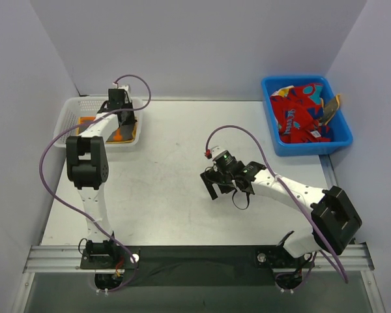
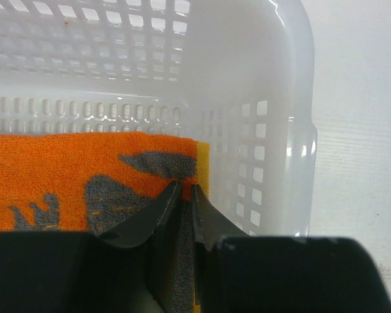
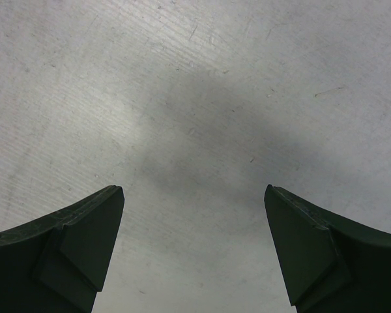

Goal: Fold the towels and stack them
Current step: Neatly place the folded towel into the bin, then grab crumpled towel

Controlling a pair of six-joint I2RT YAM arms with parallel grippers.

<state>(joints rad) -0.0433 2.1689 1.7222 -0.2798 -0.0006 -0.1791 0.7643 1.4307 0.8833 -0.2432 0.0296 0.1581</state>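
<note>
An orange towel with dark marks (image 2: 58, 173) lies flat in the white mesh basket (image 2: 247, 78). My left gripper (image 2: 186, 188) reaches down into the basket's right end, its jaws nearly together with a fold of that towel's edge pinched between them. In the top view the left gripper (image 1: 122, 122) hangs over the orange towel (image 1: 125, 135) in the basket (image 1: 75, 107). Red towels with teal shapes (image 1: 300, 111) are heaped in the blue bin (image 1: 339, 142). My right gripper (image 1: 226, 193) hovers open over the bare table, and the right gripper (image 3: 193, 192) has nothing between its fingers.
The basket stands at the table's far left corner and the blue bin at the far right. The grey table top (image 1: 169, 163) stretches between them. White walls close in the back and sides. Purple cables loop over both arms.
</note>
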